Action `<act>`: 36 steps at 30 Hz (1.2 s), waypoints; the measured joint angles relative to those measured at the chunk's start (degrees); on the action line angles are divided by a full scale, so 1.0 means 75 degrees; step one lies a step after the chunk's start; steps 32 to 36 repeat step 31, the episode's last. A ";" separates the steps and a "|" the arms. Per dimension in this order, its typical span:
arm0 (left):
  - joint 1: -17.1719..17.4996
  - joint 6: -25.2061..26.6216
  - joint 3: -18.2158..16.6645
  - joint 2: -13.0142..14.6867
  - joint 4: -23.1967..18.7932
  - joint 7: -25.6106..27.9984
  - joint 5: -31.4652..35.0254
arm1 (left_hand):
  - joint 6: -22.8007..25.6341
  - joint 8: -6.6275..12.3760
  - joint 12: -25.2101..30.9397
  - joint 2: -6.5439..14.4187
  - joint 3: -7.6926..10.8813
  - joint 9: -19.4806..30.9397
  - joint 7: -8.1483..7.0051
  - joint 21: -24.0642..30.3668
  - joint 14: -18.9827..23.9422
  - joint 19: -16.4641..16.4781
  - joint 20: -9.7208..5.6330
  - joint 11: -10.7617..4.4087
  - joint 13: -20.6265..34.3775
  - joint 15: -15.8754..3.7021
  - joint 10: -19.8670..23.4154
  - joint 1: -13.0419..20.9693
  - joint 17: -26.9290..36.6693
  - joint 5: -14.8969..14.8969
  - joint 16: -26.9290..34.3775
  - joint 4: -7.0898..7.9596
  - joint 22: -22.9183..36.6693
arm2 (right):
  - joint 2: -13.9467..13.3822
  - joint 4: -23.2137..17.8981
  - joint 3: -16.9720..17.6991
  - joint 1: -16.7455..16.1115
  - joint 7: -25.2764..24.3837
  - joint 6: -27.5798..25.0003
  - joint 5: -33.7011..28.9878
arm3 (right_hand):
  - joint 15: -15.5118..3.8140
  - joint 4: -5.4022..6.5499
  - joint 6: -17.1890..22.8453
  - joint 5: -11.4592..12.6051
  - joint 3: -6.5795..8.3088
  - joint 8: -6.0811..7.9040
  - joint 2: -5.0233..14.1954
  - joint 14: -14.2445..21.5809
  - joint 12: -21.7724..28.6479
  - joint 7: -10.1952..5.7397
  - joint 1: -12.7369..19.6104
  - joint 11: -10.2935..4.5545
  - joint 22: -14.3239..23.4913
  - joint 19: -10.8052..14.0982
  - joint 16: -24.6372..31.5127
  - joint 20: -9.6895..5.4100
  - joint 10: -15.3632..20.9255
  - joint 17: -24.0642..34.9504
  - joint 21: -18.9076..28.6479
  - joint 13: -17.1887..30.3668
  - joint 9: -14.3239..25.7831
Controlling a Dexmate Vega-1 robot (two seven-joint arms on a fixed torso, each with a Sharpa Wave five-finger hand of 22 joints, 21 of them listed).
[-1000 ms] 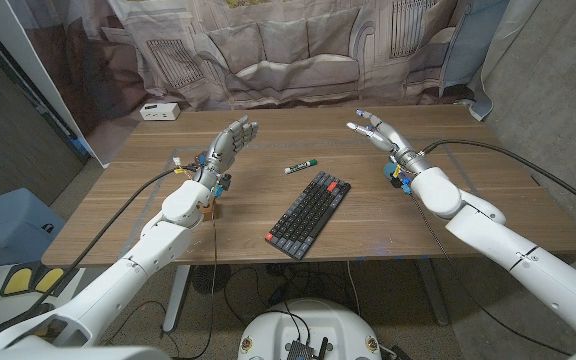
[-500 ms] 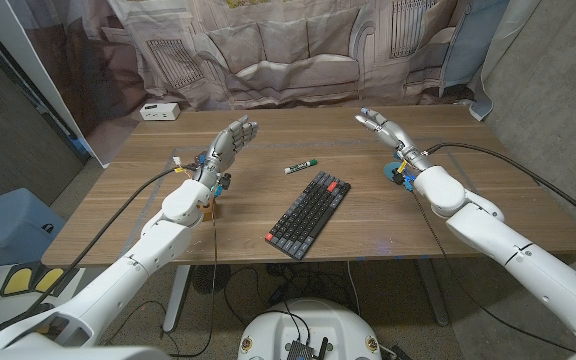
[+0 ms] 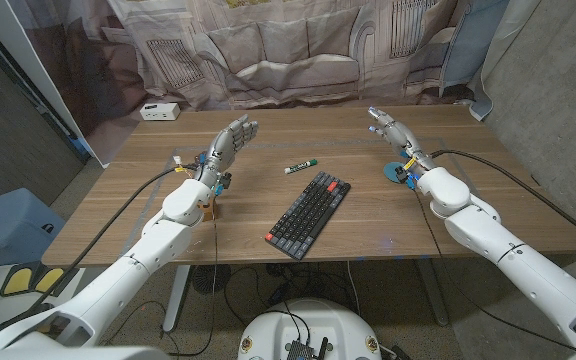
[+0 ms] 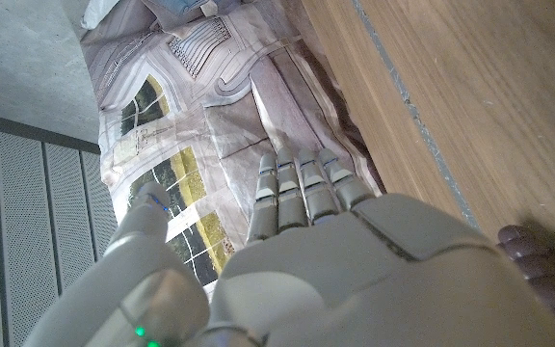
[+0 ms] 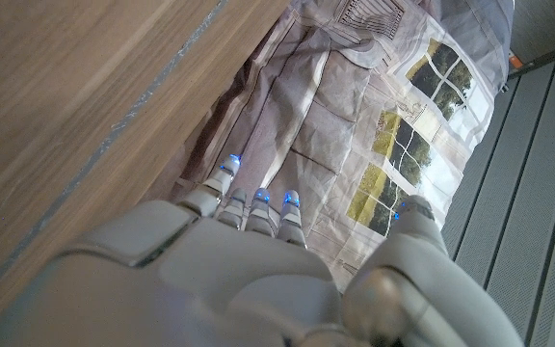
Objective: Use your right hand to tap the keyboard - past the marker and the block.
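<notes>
Head view: right hand is up over the table's far right part, fingers apart and reaching away from the robot, holding nothing. Right wrist view agrees: fingers straight, w/ only a patterned curtain and wooden table edge beyond them. Just beside the wrist on the wood sits a small blue item, partly hidden by the arm; can't tell what it is, maybe the block the task means.

Going left from the hand: a marker w/ green end lies on the wood, near the keyboard's far end but apart from it. The keyboard, dark w/ one reddish key at its far corner, lies diagonally at table centre, well apart from the right hand and nearer the robot than the hand is. Judgement: hand looks poised high and wide so it can swing in over the marker w/o knocking it; tap not yet made.

Left hand is raised on the opposite side, fingers close together, empty, prob. parked clear of the keyboard so the right arm has room. A white box sits at the far left table corner.
</notes>
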 measured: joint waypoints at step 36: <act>-0.0235 -0.0057 0.0031 -0.0179 0.0300 -0.0075 -0.0051 | 0.0042 0.0000 0.0001 0.0041 0.0000 0.0000 0.0042 0.0000 0.0000 0.0000 0.0000 0.0000 0.0000 0.0000 0.0000 0.0041 0.0000 0.0000 0.0000 0.0000 0.0000 | 0.0996 0.2210 -0.0005 0.0627 0.2124 0.1281 0.1980 | 0.0027 0.0042 0.0452 0.0000 -0.0043 0.0000 -0.0036 0.0299 0.0000 0.0119 0.0026 0.0081 0.0002 0.0409 0.0000 0.0054 0.0438 0.0020 -0.0030 0.0001 0.0001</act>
